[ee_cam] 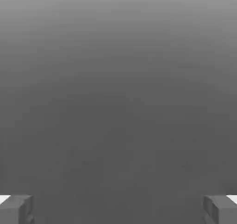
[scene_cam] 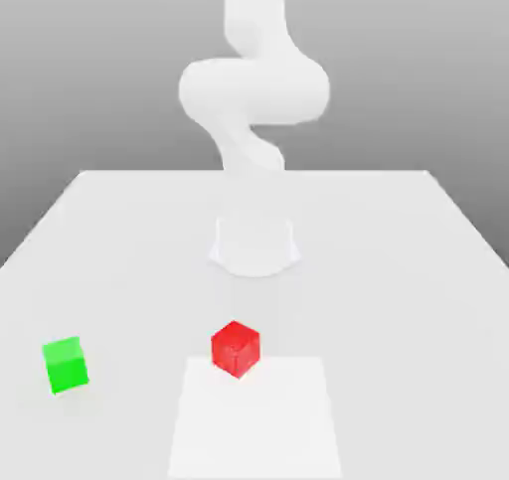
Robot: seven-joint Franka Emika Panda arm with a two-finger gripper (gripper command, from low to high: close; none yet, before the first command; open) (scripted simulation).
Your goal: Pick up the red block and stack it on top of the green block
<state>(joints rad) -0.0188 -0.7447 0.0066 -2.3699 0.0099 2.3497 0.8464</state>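
The red block (scene_cam: pixel 236 348) rests on the white table (scene_cam: pixel 398 269), in front of the arm's base, at the far edge of a paler square patch. The green block (scene_cam: pixel 66 365) sits apart from it toward the exterior view's left, at about the same depth. In the hand view my gripper (ee_cam: pixel 118 209) is open: its two grey fingertips (ee_cam: pixel 16 210) stand far apart with nothing between them, against a plain grey background. Neither block is near the fingers there.
The white arm (scene_cam: pixel 254 90) rises from its round base (scene_cam: pixel 254 244) at the table's middle and bends up past the picture's top. A paler square patch (scene_cam: pixel 254 423) lies at the front of the table.
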